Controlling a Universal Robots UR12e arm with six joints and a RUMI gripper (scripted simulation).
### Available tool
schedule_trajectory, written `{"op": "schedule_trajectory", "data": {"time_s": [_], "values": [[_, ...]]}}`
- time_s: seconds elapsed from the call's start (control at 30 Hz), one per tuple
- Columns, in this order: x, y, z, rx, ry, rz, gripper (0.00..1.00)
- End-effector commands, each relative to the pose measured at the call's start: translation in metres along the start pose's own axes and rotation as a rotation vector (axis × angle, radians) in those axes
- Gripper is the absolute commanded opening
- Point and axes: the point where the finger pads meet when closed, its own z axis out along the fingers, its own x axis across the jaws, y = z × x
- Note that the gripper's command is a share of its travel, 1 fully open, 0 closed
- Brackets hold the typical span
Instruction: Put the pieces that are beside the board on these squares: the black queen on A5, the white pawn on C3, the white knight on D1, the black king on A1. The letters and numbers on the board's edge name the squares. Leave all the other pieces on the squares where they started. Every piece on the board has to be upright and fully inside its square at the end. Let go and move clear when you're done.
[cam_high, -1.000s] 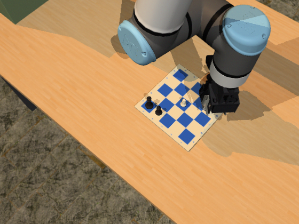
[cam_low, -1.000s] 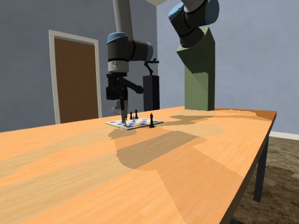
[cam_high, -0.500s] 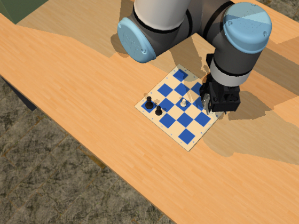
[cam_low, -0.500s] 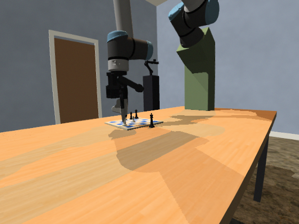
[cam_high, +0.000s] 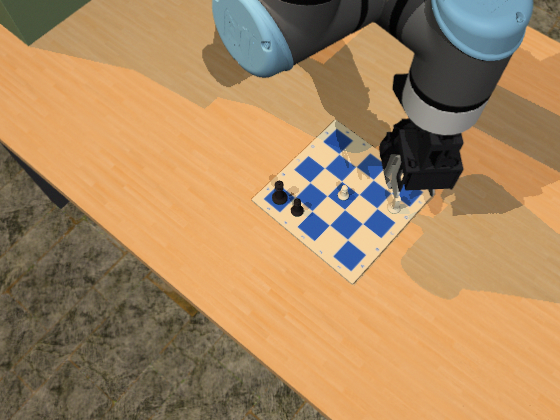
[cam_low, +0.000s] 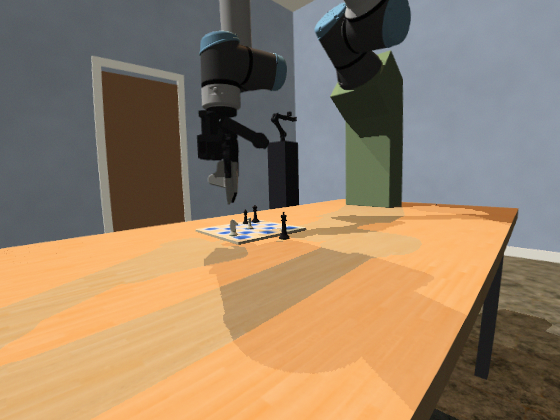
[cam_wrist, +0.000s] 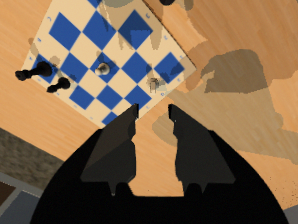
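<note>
Risks, left to right, top view. Your black queen (cam_high: 279, 195) (cam_low: 255, 215) (cam_wrist: 42, 69), on the corner square at left, has a smaller black piece (cam_high: 297, 208) (cam_low: 245, 217) (cam_wrist: 61, 84) close by; a wide swing of the arm could topple either. The white pawn (cam_high: 343, 192) (cam_low: 250, 224) (cam_wrist: 102, 68) stands mid-board, the white knight (cam_high: 395, 205) (cam_low: 233, 228) (cam_wrist: 153, 85) by the right corner. I judge A1 to be the bottom corner square, so carry the black king (cam_low: 284, 229) (cam_wrist: 167, 1) high: if it travels low, its base could clip pawn or knight. The gripper (cam_high: 395, 192) (cam_low: 231, 201) (cam_wrist: 153, 105) has its fingers partly apart with nothing between them, raised above the board (cam_high: 362, 239) (cam_low: 215, 231) (cam_wrist: 111, 85). If you open late or descend off-centre, a fingertip could knock the king over; it is tall and narrow.

Obscured: the edge lettering is too small to read, so your square names rest on layout. The knight's upper part blends with the pale finger, right of centre. The king, upright beside the board right of centre in the exterior view, is hidden in the top view, presumably under the gripper; the wrist view's upper edge cuts it off.
</note>
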Motion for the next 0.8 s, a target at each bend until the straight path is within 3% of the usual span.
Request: {"op": "schedule_trajectory", "data": {"time_s": [0.0, 0.3, 0.33, 0.77], "values": [[0.0003, 0.0003, -0.0182, 0.0, 0.001, 0.0, 0.22], [0.0003, 0.0003, -0.0257, 0.0, 0.001, 0.0, 0.22], [0.0003, 0.0003, -0.0257, 0.0, 0.001, 0.0, 1.0], [0.0003, 0.0003, -0.0257, 0.0, 0.001, 0.0, 1.0]]}}
